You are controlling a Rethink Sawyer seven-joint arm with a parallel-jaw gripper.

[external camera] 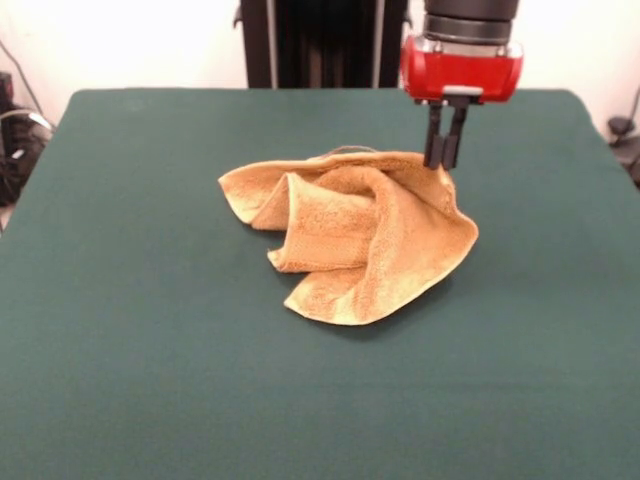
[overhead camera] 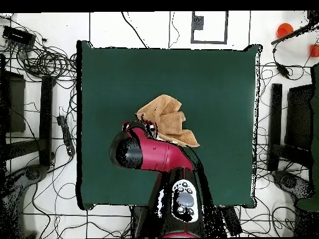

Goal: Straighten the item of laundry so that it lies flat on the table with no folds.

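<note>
The towel (external camera: 355,235) lies crumpled in overlapping folds near the middle of the green table (external camera: 150,380) (no label or writing can be made out). At its two o'clock corner, the gripper (external camera: 444,158) stands with fingers nearly together, pinching the cloth's raised edge.

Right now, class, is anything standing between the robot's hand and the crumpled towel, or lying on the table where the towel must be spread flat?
Nothing visible does. The hand is down at the far edge of the towel, with its fingers together. The green table around the towel shows no other object.
</note>
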